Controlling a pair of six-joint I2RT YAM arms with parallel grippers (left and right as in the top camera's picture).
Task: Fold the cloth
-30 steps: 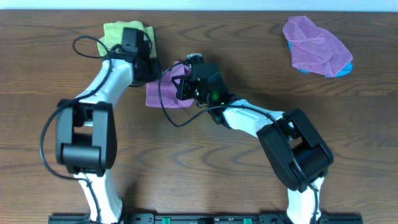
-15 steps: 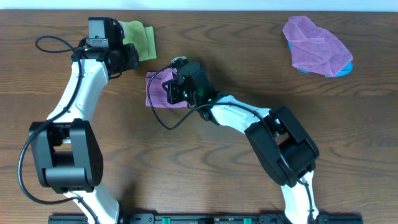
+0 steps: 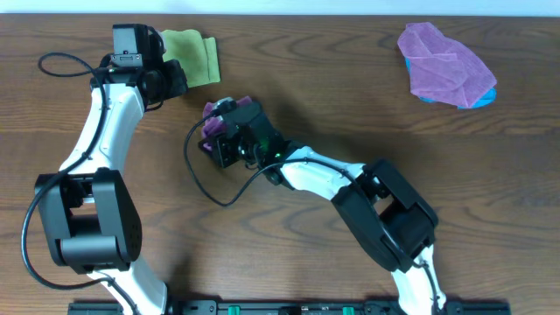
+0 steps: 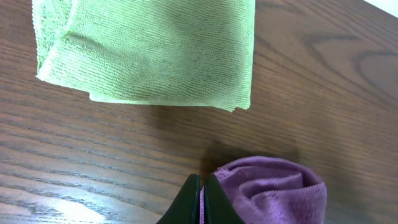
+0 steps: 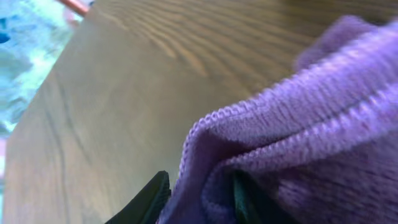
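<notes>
Looking down from the overhead camera, the right gripper (image 3: 216, 144) sits on the small purple cloth (image 3: 210, 128) left of centre on the wooden table (image 3: 350, 96). The cloth is bunched up around the black claw, and only bits of purple peek out at its left and top. The left gripper (image 3: 175, 80) is up near the far edge, just beside a green cloth (image 3: 191, 56) that lies flat and folded. Off at the far right is a second purple cloth (image 3: 444, 63), loosely heaped, with a sliver of something blue (image 3: 486, 98) poking out beneath it.

Over to the left wrist camera: the left gripper (image 4: 200, 186) shows its two dark fingers (image 4: 189, 202) pressed together at the bottom edge, nothing between them. The green cloth (image 4: 149, 50) fills the top of the view, its terry weave clear, apart from the fingers. The purple cloth (image 4: 273, 190) is at lower right, a rounded fold, just beside the fingertips; whether they touch it I cannot tell. Bare wood (image 4: 323, 93) lies between the two cloths.

Now the right wrist camera, very close in: the right gripper (image 5: 199, 193) is opening on the purple cloth (image 5: 298, 106), a thick fold still between its dark fingers (image 5: 152, 198). The hemmed edge curls over the top of the fold. Beyond it is the tabletop (image 5: 124, 93), running away to a blurred pale blue patch (image 5: 28, 56) at upper left.
</notes>
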